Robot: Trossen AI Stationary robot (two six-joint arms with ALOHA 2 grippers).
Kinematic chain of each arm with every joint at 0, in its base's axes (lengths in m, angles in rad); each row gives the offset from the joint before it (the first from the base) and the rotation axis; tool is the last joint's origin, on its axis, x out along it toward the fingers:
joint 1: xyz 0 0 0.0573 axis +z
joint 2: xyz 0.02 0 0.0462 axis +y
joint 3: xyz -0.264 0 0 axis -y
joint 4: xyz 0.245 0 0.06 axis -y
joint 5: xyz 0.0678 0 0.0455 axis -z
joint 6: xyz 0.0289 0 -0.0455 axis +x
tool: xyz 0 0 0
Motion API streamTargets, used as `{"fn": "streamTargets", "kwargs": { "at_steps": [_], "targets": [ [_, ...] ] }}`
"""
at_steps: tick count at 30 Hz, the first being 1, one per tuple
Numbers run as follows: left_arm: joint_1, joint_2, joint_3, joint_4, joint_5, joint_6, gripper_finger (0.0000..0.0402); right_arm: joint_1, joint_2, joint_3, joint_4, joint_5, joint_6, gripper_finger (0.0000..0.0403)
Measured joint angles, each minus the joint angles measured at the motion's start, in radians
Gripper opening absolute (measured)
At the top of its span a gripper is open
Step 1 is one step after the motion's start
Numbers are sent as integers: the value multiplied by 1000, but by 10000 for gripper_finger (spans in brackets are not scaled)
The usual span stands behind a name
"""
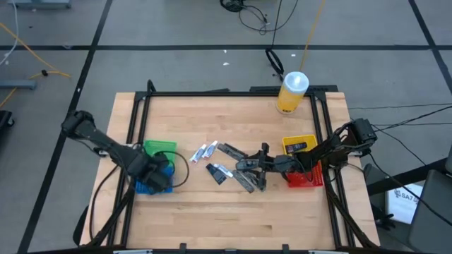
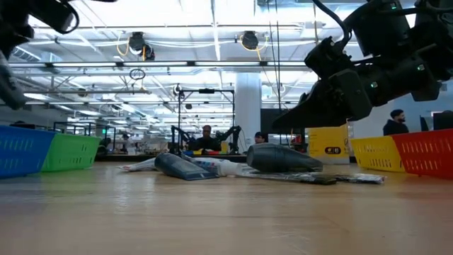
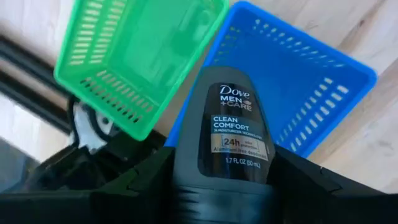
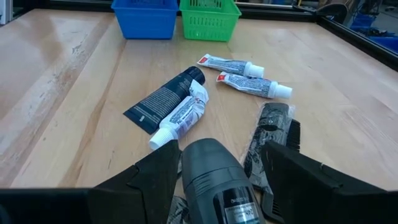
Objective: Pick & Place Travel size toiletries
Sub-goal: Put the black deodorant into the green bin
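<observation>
Table (image 1: 233, 219): you are working on a wooden top inside a black frame; everything below is sitting on it.
Yellow bottle (image 1: 292, 92): it is standing near the far right corner, white cap up.
Bins: a green bin (image 1: 159, 148) and a blue bin (image 1: 153, 183) are sitting side by side near the left edge; a yellow bin (image 1: 299, 144) and a red bin (image 1: 305, 176) are sitting near the right edge.
Left gripper (image 3: 221, 186): it is hanging over the blue bin; its fingers are gripping a grey Dove Men roll-on (image 3: 227, 143).
Right gripper (image 4: 214, 180): it is sitting low over the middle of the table; its fingers are parted on either side of a grey roll-on (image 4: 214, 174); you cannot tell whether they are pressing it.
Travel size toiletries: white tubes (image 4: 245, 74), a dark blue tube (image 4: 165, 99) and a black packet (image 4: 270, 134) are lying loose around the table's middle.
</observation>
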Motion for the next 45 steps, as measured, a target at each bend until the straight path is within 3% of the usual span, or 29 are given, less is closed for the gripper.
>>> {"fn": "streamTargets", "kwargs": {
  "at_steps": [4,9,12,16,24,31,45],
  "targets": [
    [-40,-13,0,-12,-47,-51,220,1,0,-1,15,-1,0,221],
    [-33,-37,0,-11,-194,-16,204,1,0,-1,27,-4,-1,221],
    [26,-59,0,-11,-276,43,206,1,0,-1,30,-4,-2,221],
    [152,-71,-10,-4,-312,176,220,1,0,-1,32,-4,-3,221],
    [397,-70,-171,140,-249,509,212,1,0,-1,37,-5,-3,221],
    [500,-70,-304,300,-192,710,223,1,0,-1,37,-5,-3,221],
    [542,-70,-316,453,-106,705,236,1,0,-1,37,-5,-4,221]
  ]
}}
